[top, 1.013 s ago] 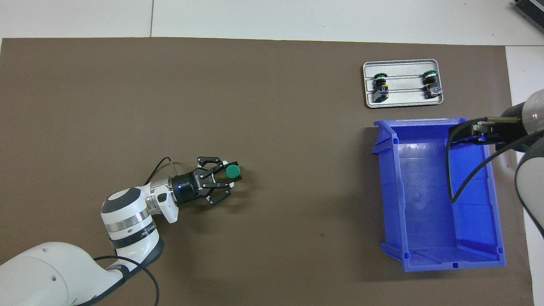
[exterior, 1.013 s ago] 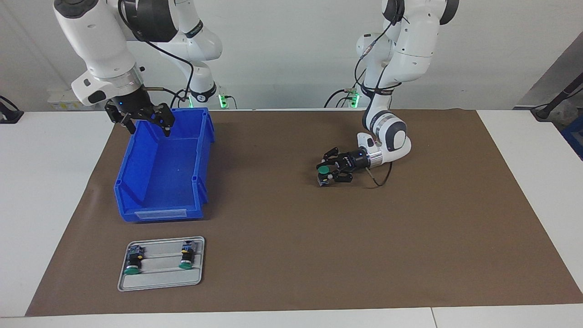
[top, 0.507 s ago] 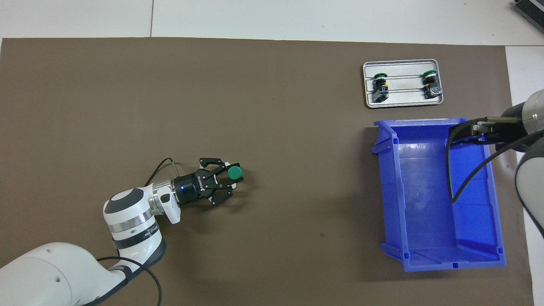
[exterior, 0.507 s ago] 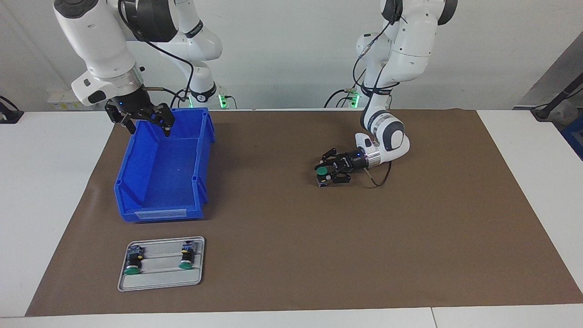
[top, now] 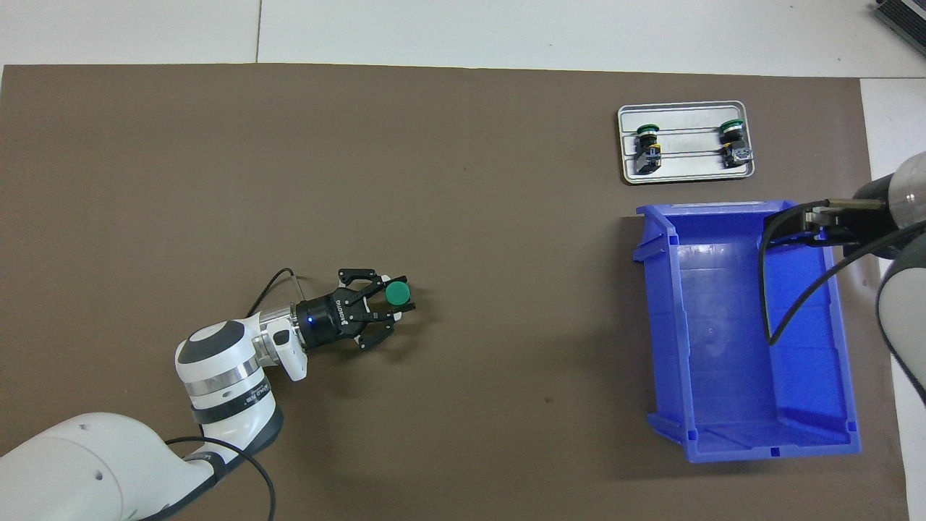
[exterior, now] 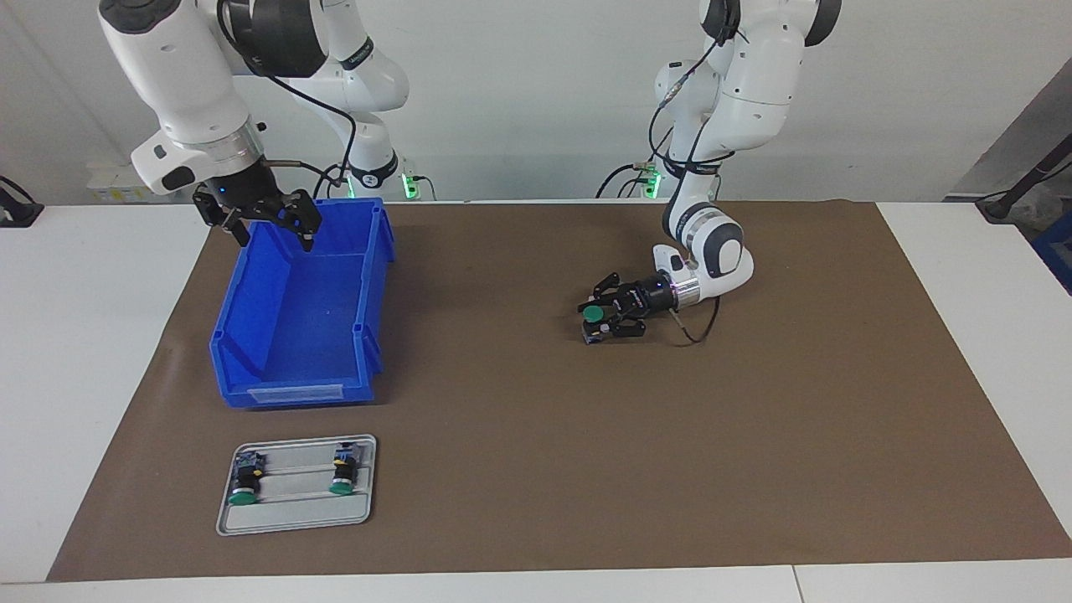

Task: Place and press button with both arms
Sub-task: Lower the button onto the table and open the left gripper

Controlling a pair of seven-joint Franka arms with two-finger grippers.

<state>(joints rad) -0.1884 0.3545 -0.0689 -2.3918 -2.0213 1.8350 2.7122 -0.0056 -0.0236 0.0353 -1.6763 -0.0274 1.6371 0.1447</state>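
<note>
Brown matting covers the white table, with a plain pale wall above the arms' bases. Low on that mat, the left gripper lies almost level, its fingers closed around the black cylindrical body of the small push-button switch; whether they are clamped tight or easing off I cannot tell. The button stands upright between them, long axis vertical, round flat green cap up and blue-grey block end down at the mat. So the cap faces straight up, free of the fingers, which reach in from the side; a press would have to come from above. The left arm is plainly the nearer one. The right gripper waits with fingers spread apart over the tray's end of the open blue plastic bin, well apart from the button. Farther from the robots than the bin, a grey metal tray holds two more green-capped buttons lying on their sides.
</note>
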